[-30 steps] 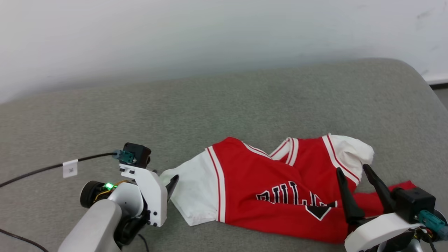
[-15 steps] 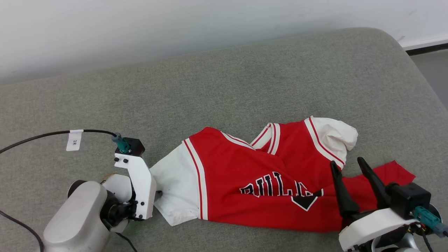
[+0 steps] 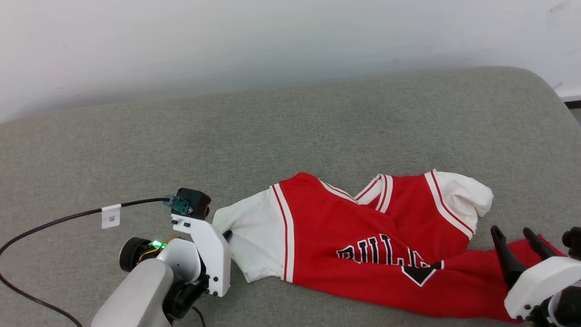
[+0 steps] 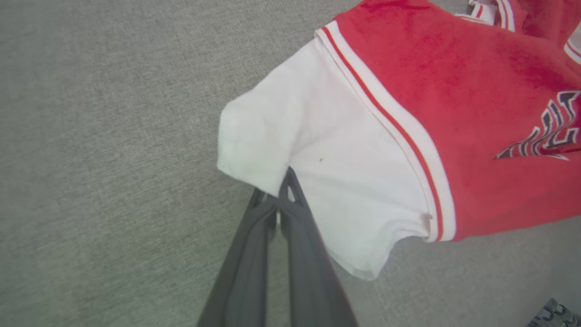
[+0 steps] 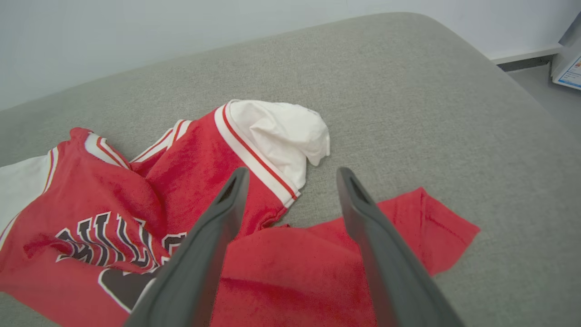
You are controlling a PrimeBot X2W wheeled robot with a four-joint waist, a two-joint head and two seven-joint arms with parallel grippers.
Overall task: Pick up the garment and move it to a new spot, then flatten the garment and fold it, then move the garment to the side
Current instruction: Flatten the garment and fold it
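Observation:
The garment (image 3: 363,227), a red T-shirt with white sleeves and dark lettering, lies crumpled on the grey padded surface (image 3: 290,131). My left gripper (image 3: 226,235) is at the outer edge of the shirt's left white sleeve (image 3: 254,240). In the left wrist view its fingers (image 4: 254,245) are pressed together with the sleeve edge (image 4: 254,150) pinched between them. My right gripper (image 3: 513,231) stands open at the lower right, above the red hem corner (image 3: 481,268). In the right wrist view its two fingertips (image 5: 238,177) are wide apart over the hem (image 5: 317,272), near the bunched right sleeve (image 5: 286,131).
A black cable with a white tag (image 3: 111,215) runs over the surface to my left wrist. A white wall (image 3: 272,41) stands behind the pad. The pad's rounded right end drops to the floor (image 5: 535,77), where a white box (image 5: 569,59) stands.
The head camera has shifted. Relative to the shirt, my right gripper has drawn back from the right sleeve seam to the hem corner. My left gripper stays at the left sleeve.

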